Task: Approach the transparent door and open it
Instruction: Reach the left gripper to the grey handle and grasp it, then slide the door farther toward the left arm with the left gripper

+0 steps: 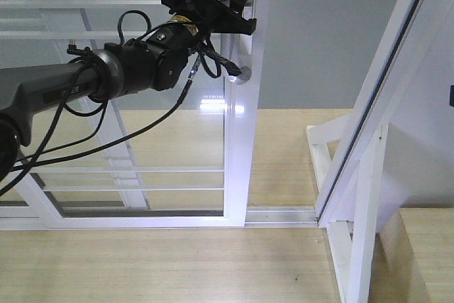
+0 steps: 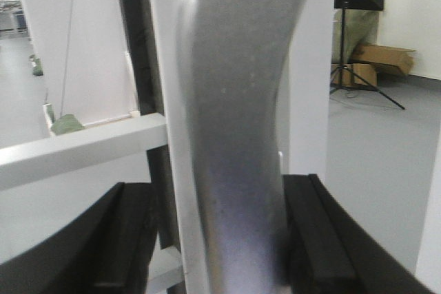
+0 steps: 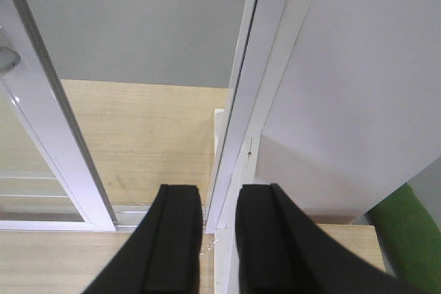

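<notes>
The left gripper (image 1: pixel 247 8) has the curved grey handle (image 2: pixel 234 135) of the transparent door (image 1: pixel 239 161) between its open fingers (image 2: pixel 324 239). The right gripper (image 3: pixel 219 239) has its fingers a little apart and holds nothing; the white outer frame (image 3: pixel 238 101) stands just beyond them. The writing on the yellow label (image 1: pixel 186 26) is too small to read.

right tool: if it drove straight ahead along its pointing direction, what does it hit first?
Most likely the fixed white frame post. Its edge lines up with the gap between the fingers of the right tool. Depth is unclear in the wrist view, so I can't tell how soon it would touch.
</notes>
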`<state>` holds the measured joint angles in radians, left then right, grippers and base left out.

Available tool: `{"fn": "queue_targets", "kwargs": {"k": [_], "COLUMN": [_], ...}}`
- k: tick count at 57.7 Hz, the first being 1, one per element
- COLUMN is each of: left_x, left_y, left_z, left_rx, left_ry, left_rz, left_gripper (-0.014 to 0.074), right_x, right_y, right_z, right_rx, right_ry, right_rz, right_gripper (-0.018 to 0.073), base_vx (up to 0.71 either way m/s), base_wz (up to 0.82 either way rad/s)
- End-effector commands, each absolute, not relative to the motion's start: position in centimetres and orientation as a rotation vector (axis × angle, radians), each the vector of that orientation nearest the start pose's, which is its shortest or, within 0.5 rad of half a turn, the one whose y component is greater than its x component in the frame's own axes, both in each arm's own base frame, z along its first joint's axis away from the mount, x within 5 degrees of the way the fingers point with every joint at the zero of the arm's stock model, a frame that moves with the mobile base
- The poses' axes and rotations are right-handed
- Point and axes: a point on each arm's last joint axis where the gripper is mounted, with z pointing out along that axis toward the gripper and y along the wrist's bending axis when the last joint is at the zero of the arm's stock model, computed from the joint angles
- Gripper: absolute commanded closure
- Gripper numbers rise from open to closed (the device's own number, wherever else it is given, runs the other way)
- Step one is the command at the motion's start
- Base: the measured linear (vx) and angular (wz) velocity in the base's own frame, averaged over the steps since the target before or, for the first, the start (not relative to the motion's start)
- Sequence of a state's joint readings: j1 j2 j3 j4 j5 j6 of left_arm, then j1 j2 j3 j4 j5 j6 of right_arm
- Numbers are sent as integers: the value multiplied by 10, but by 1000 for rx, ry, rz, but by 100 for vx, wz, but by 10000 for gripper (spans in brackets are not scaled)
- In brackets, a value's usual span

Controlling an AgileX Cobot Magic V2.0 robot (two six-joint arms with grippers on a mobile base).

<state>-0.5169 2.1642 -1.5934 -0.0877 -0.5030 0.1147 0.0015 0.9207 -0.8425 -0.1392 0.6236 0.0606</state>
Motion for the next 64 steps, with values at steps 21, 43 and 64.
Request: {"fn": "queue_targets", "kwargs": {"k": [21,43,64], "left_x": [460,455,434], "left_y": [-201,-183,-139], "left_z": [298,318,311], "left_rx": [126,197,149], "left_ry": [1367,1504,1590], "left_rz": [-256,-223,-165], "left_gripper": [132,132,132], "right_x": [187,187,188], "right_y": [-9,-9,-9], "right_z": [360,360,360], "right_rx": [-34,-36,-37], "right_ry": [2075,2075,2069], "right_rz": [-152,-155,-155], "right_gripper": [314,314,314], "base_vx": [0,0,0], "base_wz": [0,0,0]}}
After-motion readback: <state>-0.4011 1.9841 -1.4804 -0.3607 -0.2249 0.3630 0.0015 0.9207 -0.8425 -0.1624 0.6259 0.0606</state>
